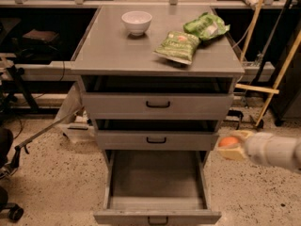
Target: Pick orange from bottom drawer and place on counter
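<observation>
My gripper (231, 145) is shut on the orange (228, 141), held in the air just right of the cabinet, level with the middle drawer's front. The arm reaches in from the right edge. The bottom drawer (156, 204) is pulled open below and left of the gripper; its grey tray shows nothing inside. The counter (122, 46) is the flat grey top of the cabinet, well above and left of the gripper.
On the counter stand a white bowl (137, 22) at the back left and two green snack bags (178, 45) (206, 27) at the right. Wooden poles (273, 79) lean right of the cabinet. A chair base (9, 206) sits at the lower left.
</observation>
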Available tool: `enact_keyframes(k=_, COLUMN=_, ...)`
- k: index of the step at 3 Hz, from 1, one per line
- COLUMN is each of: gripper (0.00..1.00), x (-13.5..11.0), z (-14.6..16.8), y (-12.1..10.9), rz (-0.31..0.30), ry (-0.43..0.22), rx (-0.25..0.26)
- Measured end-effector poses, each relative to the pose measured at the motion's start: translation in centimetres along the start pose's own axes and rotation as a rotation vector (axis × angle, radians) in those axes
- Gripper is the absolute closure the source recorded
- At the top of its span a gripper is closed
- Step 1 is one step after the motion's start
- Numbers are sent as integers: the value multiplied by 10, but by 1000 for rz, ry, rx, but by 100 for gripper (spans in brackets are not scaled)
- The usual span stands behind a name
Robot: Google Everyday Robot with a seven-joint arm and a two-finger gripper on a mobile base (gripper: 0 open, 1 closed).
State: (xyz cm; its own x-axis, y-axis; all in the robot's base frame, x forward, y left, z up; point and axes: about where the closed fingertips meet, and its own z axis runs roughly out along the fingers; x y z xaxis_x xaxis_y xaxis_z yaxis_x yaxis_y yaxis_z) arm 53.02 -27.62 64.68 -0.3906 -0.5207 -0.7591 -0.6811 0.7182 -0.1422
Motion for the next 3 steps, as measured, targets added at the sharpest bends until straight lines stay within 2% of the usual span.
enact_keyframes(k=1, gripper=100, x=-45, z=-72, y=-19, rz=40, ry=-105, rx=17)
enact_keyframes(k=2, gripper=100, x=-45, z=-72, y=-19, rz=40, ry=-105, rx=17)
enact_keyframes(k=3, gripper=100, x=-69, z=-84, y=-24, rz=5, ry=-152, rx=30)
